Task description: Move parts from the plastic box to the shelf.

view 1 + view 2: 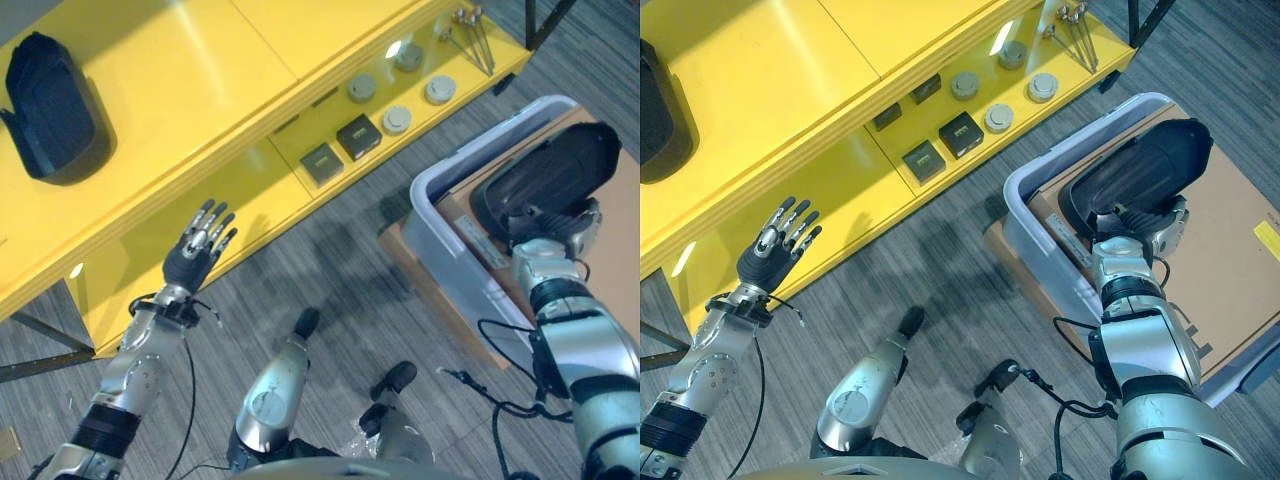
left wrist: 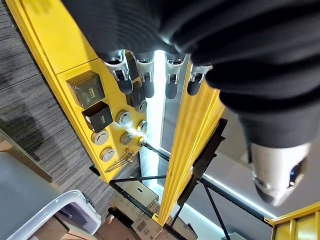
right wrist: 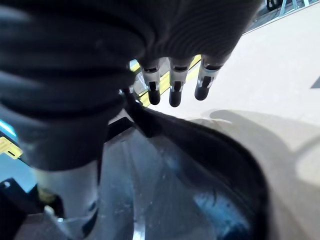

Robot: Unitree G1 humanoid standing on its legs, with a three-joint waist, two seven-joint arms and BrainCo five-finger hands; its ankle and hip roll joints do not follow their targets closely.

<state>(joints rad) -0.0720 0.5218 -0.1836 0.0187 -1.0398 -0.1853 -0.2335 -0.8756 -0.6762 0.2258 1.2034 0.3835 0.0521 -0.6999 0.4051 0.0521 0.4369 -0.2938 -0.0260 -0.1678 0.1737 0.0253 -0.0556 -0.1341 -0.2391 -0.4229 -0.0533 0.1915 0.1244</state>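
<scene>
A large black moulded part [image 1: 555,165] lies in the grey plastic box [image 1: 440,175] at the right, on a cardboard sheet. My right hand [image 1: 548,232] sits at the part's near edge. In the right wrist view its fingers [image 3: 172,85] reach out straight over the rim of the part [image 3: 200,190]. A second black part [image 1: 50,105] rests on top of the yellow shelf [image 1: 200,80] at the far left. My left hand [image 1: 195,255] is raised and open in front of the shelf's lower level, its fingers [image 2: 145,82] spread and holding nothing.
The lower shelf level carries four small dark boxes [image 1: 340,150], several round grey discs [image 1: 400,100] and a bunch of metal rods [image 1: 475,35] at its far end. Brown cardboard [image 1: 610,290] lines the plastic box. Grey plank floor lies between shelf and box.
</scene>
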